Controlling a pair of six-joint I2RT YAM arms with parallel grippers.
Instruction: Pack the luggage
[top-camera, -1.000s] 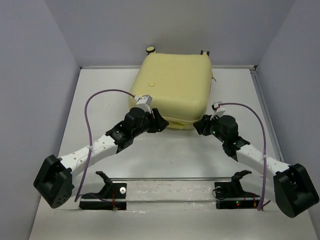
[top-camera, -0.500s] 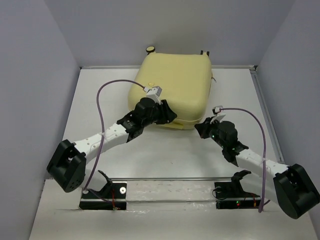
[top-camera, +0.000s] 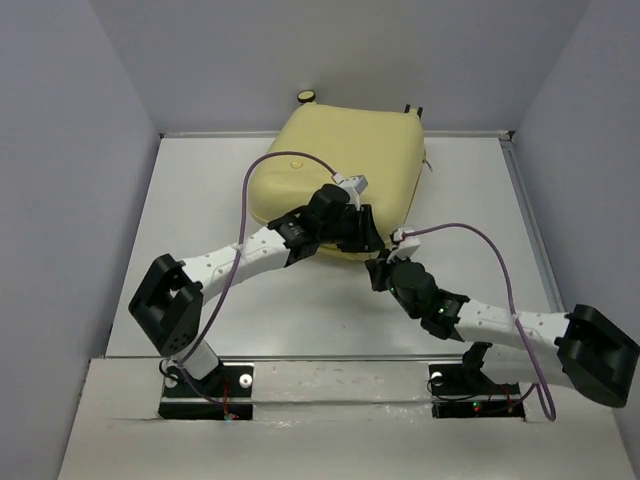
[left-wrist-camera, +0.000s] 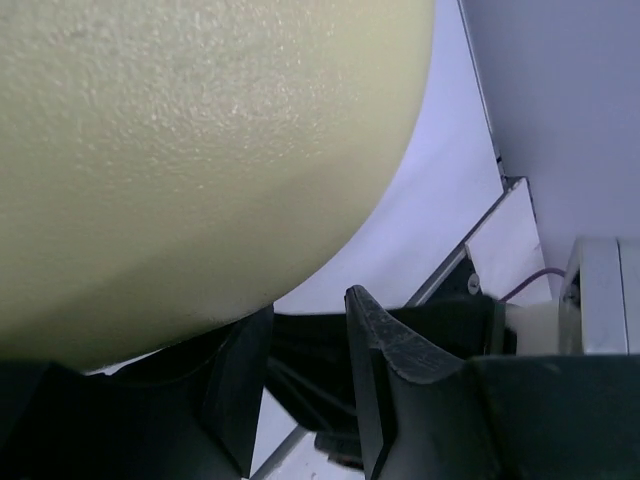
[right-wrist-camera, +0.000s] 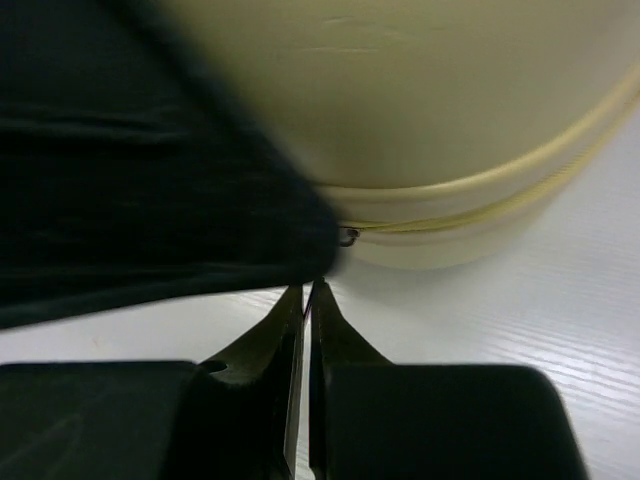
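The luggage lies lid-down at the far middle of the bench, my left end effector half open and empty at its near edge, my right end effector pinched shut on nothing beside the seam, so I judge only fastening is left.

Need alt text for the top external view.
Seen from above, a closed pale yellow suitcase lies at the far side of a white table. Both arms reach toward its near edge. The left hand is at that edge, and the right hand is just short of it.
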